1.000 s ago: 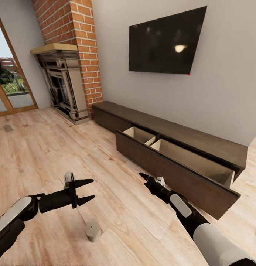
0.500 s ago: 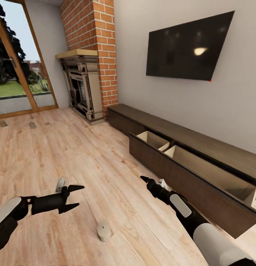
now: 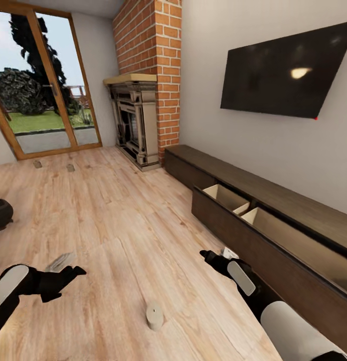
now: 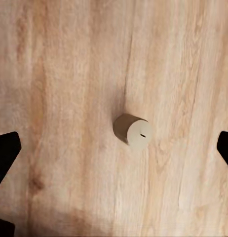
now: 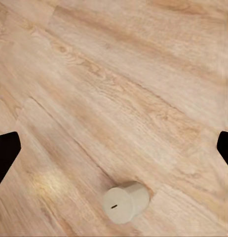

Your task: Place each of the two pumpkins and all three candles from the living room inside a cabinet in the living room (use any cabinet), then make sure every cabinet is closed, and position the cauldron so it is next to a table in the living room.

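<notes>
Low in the frame, we see a candle [image 3: 154,316] upright on the floor [image 3: 118,225], both our left gripper [image 4: 114,148] and right gripper [image 5: 114,148] spread apart, seemingly empty; the cabinet [image 3: 273,235] drawer gapes at right.

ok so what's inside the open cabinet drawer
The cabinet drawer shows pale wood walls and a divider, nothing else visible. Its front panel hides the floor of both compartments.

The floor [image 3: 118,225] is pale wood plank with visible grain and a soft satin sheen, and the candle [image 3: 154,316] standing on it looks matt, waxy and smooth. At three o'clock the cabinet [image 3: 273,200] is dark matt wood with pale bare-wood drawer insides. At twelve o'clock rough red brick rises above the fireplace [image 3: 138,125], beside a glossy black screen [image 3: 288,75].
</notes>
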